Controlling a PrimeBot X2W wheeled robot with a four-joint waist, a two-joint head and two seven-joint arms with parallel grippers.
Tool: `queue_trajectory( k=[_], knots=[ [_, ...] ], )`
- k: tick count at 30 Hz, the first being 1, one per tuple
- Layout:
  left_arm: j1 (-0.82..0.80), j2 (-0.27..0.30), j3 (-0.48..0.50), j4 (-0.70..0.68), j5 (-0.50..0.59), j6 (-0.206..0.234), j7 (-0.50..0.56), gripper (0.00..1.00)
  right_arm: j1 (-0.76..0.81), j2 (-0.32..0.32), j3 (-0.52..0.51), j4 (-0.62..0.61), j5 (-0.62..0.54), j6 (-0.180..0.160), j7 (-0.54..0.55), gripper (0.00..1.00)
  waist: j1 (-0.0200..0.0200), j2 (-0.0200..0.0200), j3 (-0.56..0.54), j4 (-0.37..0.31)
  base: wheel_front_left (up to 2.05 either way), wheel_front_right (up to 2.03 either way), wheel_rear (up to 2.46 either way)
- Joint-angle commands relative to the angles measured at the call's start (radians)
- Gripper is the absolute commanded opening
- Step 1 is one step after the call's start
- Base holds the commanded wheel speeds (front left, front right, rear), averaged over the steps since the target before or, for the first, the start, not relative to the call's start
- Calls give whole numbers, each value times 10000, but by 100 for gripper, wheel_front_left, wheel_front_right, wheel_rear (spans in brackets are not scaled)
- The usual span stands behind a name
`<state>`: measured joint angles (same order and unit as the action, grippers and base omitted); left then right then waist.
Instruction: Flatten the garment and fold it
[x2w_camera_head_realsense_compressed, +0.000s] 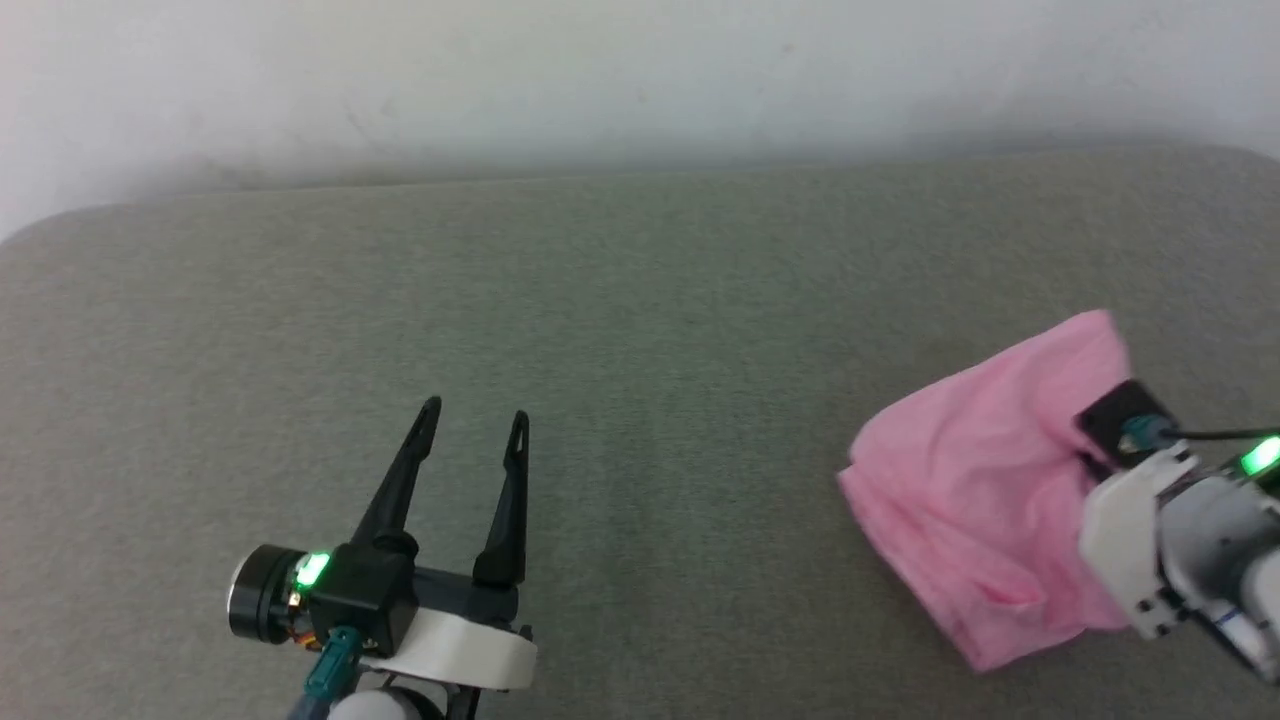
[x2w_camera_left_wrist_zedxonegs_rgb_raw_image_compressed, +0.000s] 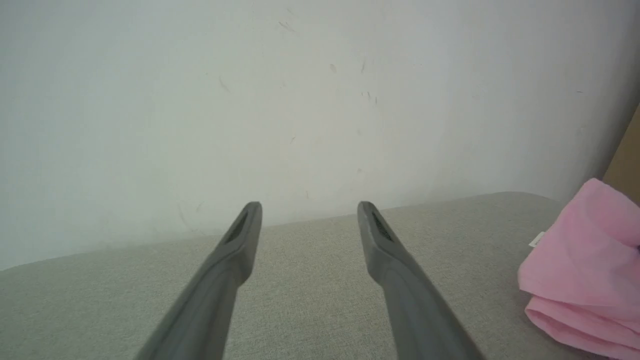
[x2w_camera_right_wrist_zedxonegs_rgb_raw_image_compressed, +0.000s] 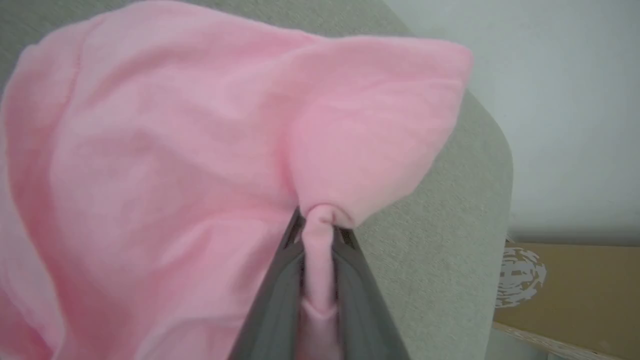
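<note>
The garment (x2w_camera_head_realsense_compressed: 975, 480) is a folded packet of light pink cloth at the right of the grey padded surface. It also shows at the right edge of the left wrist view as the garment (x2w_camera_left_wrist_zedxonegs_rgb_raw_image_compressed: 585, 270), with a small white label on it. My right gripper (x2w_camera_right_wrist_zedxonegs_rgb_raw_image_compressed: 319, 225) is shut on a pinched fold of the garment (x2w_camera_right_wrist_zedxonegs_rgb_raw_image_compressed: 200, 150); in the head view its fingers are hidden behind the cloth and the wrist. My left gripper (x2w_camera_head_realsense_compressed: 475, 412) stands open over bare surface at the lower left, far from the cloth, nothing between its fingers (x2w_camera_left_wrist_zedxonegs_rgb_raw_image_compressed: 240, 235).
The grey fabric surface (x2w_camera_head_realsense_compressed: 620, 330) runs back to a white wall (x2w_camera_head_realsense_compressed: 640, 70). Its rounded right edge (x2w_camera_right_wrist_zedxonegs_rgb_raw_image_compressed: 495, 165) lies close beside the garment. Beyond that edge sits a brown cardboard box (x2w_camera_right_wrist_zedxonegs_rgb_raw_image_compressed: 575, 295), lower down.
</note>
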<state>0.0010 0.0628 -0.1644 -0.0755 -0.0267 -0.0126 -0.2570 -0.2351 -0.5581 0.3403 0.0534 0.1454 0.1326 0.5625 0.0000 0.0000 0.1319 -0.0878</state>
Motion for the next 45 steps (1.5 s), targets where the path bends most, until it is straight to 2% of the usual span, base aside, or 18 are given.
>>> queue_trajectory(
  k=[1, 5, 10, 15, 22, 26, 30, 31, 32, 41, 45],
  knots=[
    [-239, -16, -16, -33, 113, -59, -47, 100, -269, -468, -51, 93, 124, -19, -52, 0, 0, 0, 641, -989, 0, 0, 0],
    [-691, 131, -65, -80, 236, -160, -47, 100, -689, -1439, -520, 954, 388, -19, -539, 0, 0, 0, 1409, -1393, 0, 0, 0],
    [-1271, 322, -136, -146, 354, -247, -47, 100, -1135, -2069, -1314, 2798, 461, -19, -1972, 0, 0, 0, 2362, -1453, 0, 0, 0],
    [-1569, 612, -112, -260, 440, -266, -47, 100, -1570, -2005, -2434, 4523, 268, -19, -3208, 0, 0, 0, 3171, -1247, 0, 0, 0],
    [-1939, 743, -192, -411, 462, -185, -47, 100, -2267, -2223, -3305, 6248, -588, -19, -4583, 0, 0, 0, 3862, -846, 0, 0, 0],
    [-2069, 741, -265, -433, 428, -124, -47, 100, -2583, -2267, -3809, 7141, -1081, -19, -4858, 0, 0, 0, 3973, -713, 0, 0, 0],
    [-2106, 697, -326, -358, 357, -41, -47, 100, -2757, -2151, -4318, 8006, -1288, -19, -4676, 0, 0, 0, 3840, -651, 0, 0, 0],
    [-2092, 684, -334, -333, 332, -18, -47, 100, -2803, -2123, -4395, 8091, -1389, -19, -4726, 69, 0, 0, 3761, -651, 0, 0, 0],
    [-2071, 671, -339, -314, 305, 3, -47, 100, -2872, -2084, -4516, 8164, -1462, -19, -4779, 100, 0, 0, 3662, -657, 0, 0, 0],
    [-1621, 583, -198, -114, 12, 134, -47, 100, -3554, -1916, -4645, 7888, -2062, -19, -4931, 100, 0, 0, 2195, -906, 0, 0, 0],
    [-1264, 473, -116, -70, -107, 218, -47, 100, -3991, -1584, -4540, 7005, -1879, -19, -5302, 100, 0, 0, 1399, -979, 0, 0, 0]
  ],
)
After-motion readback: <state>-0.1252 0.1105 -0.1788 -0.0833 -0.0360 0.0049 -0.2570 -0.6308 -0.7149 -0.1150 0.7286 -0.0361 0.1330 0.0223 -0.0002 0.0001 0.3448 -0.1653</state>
